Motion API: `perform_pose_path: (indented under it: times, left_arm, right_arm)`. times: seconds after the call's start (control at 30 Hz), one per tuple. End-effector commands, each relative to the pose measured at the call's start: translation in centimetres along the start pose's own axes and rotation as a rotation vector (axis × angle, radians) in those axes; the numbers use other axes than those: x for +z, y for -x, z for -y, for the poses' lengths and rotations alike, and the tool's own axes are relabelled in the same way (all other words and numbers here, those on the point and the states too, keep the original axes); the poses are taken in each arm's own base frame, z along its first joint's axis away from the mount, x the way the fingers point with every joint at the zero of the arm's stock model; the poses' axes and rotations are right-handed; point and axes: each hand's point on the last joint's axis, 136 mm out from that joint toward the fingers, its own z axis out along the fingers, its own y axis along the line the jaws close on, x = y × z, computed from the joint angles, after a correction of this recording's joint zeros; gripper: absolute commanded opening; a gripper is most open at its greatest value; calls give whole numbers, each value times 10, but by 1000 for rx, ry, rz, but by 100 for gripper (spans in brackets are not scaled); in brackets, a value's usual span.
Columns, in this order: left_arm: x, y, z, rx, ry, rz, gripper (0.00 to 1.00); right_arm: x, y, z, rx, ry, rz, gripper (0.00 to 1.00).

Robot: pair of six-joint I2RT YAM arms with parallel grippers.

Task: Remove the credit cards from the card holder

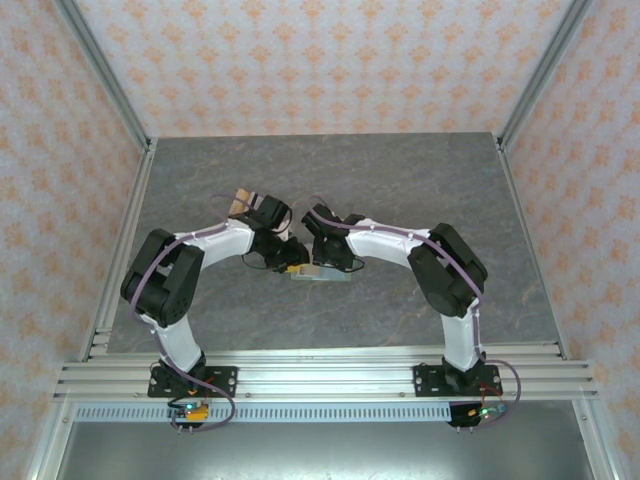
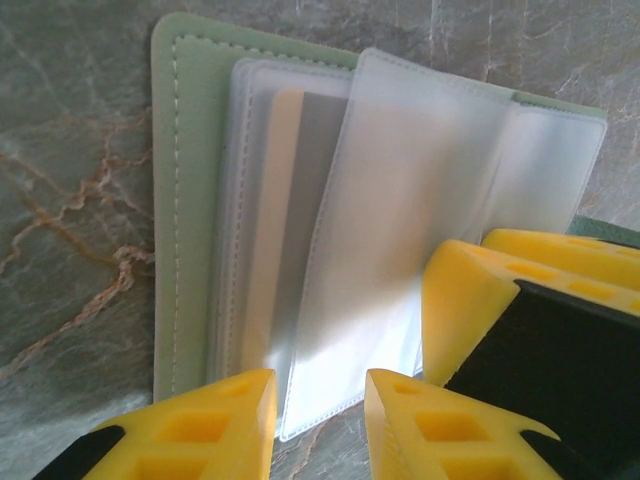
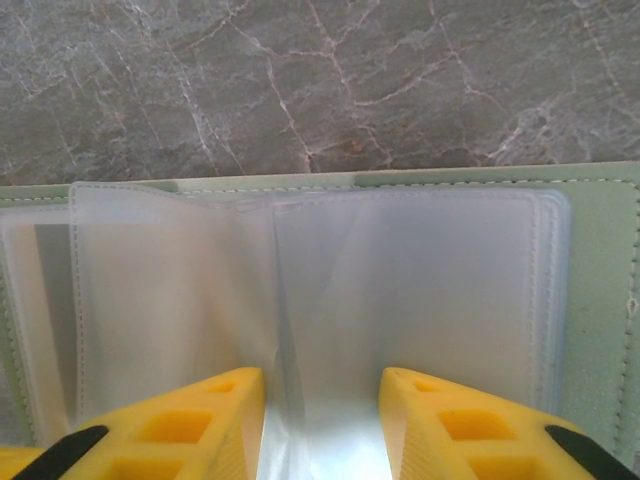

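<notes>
Holder point(image 1: 322, 275) laid open on the table point(image 1: 420, 180), centre of the overhead frame, with both arms met over it.

Green cover is seen spread flat, clear sleeves partly lifted. One card point(image 2: 300, 220), pale tan and grey, is lodged in a sleeve at the centre left of the left wrist frame. The left gripper point(image 2: 320, 385) is held at the lower edge of that frame, its jaws parted, with a sleeve's bottom edge lying between the tips and not clamped. The right gripper point(image 3: 320, 380) is placed at the bottom centre of its own frame, its jaws likewise apart, with a sleeve fold standing between them. Nothing is grasped by either. Small tan-brown pieces, possibly loose cards point(image 1: 240, 203), are noted on the table above and left of the holder in the overhead frame, too small to be sure.
</notes>
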Motion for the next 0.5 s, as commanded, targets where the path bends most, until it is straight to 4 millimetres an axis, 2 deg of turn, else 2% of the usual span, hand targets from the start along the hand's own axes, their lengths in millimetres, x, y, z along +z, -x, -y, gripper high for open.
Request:
perform_pose_path:
  times: [0.0,0.3,0.47]
  left_arm:
    - [3,2,5,3,-5,-10,30]
    - [9,2,1,-11,5,-26,32]
    - [8,0,19,15,-83,-50,32]
  right_arm:
    - [16,-11,18,35,-37,-43,37]
    - [9,-4,13,78,34,-35,35]
    - [3,-2,8,106,93,-37,35]
